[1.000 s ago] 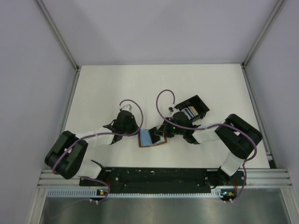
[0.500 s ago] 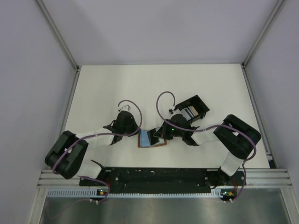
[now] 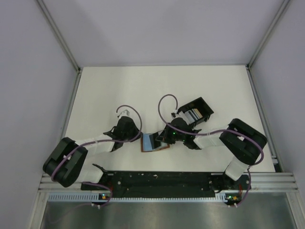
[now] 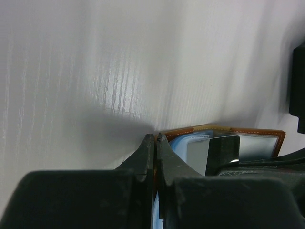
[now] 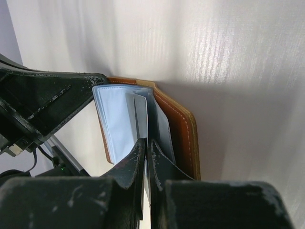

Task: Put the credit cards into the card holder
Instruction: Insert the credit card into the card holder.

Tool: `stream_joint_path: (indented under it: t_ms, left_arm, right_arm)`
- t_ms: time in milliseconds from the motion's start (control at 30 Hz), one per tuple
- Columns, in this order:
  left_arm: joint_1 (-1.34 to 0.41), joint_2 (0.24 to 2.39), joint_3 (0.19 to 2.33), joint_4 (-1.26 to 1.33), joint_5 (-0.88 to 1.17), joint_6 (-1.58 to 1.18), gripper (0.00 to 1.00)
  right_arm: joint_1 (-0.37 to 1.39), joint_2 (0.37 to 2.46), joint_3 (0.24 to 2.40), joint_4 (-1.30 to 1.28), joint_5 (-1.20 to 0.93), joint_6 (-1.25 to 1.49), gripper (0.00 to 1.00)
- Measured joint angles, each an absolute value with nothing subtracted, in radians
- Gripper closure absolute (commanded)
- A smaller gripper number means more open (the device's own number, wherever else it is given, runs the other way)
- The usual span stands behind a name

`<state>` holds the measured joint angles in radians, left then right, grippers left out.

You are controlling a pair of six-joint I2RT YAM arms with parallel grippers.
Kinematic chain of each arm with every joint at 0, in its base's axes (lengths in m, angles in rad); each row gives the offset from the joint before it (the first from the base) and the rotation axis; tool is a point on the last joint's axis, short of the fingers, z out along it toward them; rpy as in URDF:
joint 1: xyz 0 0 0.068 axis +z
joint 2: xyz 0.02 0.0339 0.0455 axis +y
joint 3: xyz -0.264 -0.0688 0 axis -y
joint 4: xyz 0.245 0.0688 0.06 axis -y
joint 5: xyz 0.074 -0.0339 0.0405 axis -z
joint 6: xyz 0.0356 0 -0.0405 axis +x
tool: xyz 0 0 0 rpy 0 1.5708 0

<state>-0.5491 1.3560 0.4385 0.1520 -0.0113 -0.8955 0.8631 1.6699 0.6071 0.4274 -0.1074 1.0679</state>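
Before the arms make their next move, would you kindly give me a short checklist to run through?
1. Hold of left gripper on card holder edge: ok, pinched shut.
2. Hold of right gripper on pale card: ok, shut on it.
3. Card holder lying open: ok.
4. Card lined up with a pocket: cannot tell.
5. More cards visible in black box: ok.
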Motion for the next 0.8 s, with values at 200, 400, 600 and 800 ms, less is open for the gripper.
stream_joint_path:
  t_ms: [200, 400, 600, 800]
  left_arm:
    - [-0.558, 1.328, 0.397, 0.184, -0.031, -0.973, 1.0]
    - [-0.572, 1.31, 0.377, 0.188, -0.055, -1.031, 1.0]
    - [-0.581, 1.304, 0.376, 0.179, -0.067, -1.047, 1.0]
    - [-0.585, 1.304, 0.378, 0.175, -0.069, -1.045, 1.0]
  right_arm:
    - [0.91, 1.669, 0.616, 0.414, -0.052, 1.086, 0.95]
    - [0.921, 1.679, 0.611, 0.423, -0.047, 1.096, 0.84]
    - [0.926, 1.661, 0.618, 0.389, -0.027, 1.069, 0.61]
    - [0.934, 1.595, 0.651, 0.259, 0.018, 0.969, 0.52]
